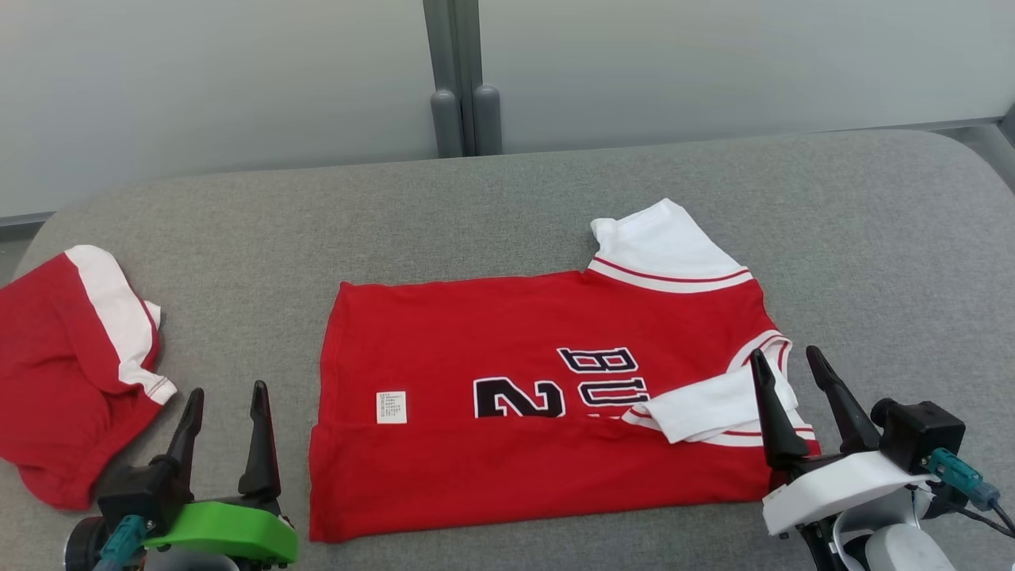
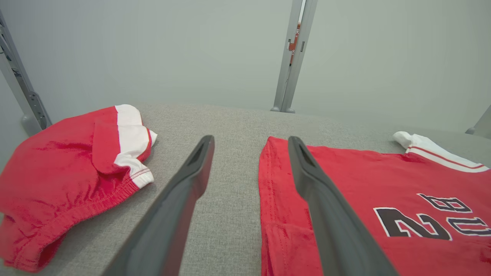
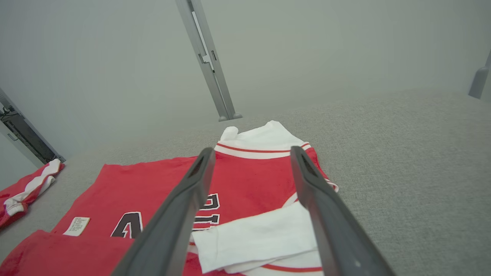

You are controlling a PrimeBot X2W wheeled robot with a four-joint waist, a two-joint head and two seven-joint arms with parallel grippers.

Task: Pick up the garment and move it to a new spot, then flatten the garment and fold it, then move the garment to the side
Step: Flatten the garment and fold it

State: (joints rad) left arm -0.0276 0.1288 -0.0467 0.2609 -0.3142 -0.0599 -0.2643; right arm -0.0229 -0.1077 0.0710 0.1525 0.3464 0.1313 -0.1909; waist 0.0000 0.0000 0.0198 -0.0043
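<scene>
Places red jersey point(image 1: 507, 333) at centre of head view, spread flat on grey padded surface point(image 1: 492, 198), hem toward frame left, neck toward frame right. Shows lower strip of jersey folded up over body, with crease running left to right just below white label point(image 1: 391, 407) and black numeral point(image 1: 519, 396). Shows one white sleeve point(image 1: 666, 242) projecting at upper right of jersey, and second white sleeve point(image 1: 706, 412) folded inward across red cloth at lower right. Locates left gripper point(image 1: 227, 387) at lower left of head view, green-bodied, fingers pointing up frame, just beside jersey's lower left corner and over bare surface. Holds jaws wide apart, with nothing gripped. In left wrist view, sets one finger point(image 2: 195, 168) over grey surface and the other across jersey's hem edge; cannot tell whether either touches cloth. Locates right gripper point(image 1: 785, 350) at lower right of head view, white-bodied, fingers over jersey's right edge, next to folded-in sleeve. Holds jaws wide apart here too, with nothing gripped. In right wrist view, frames part of folded-in sleeve and red body between the two fingers. Places second red garment point(image 1: 71, 365), white-banded and crumpled, at left edge of head view, well apart from jersey and left of left gripper. Shows grey post point(image 1: 464, 79) at top centre, behind surface, against pale wall.
</scene>
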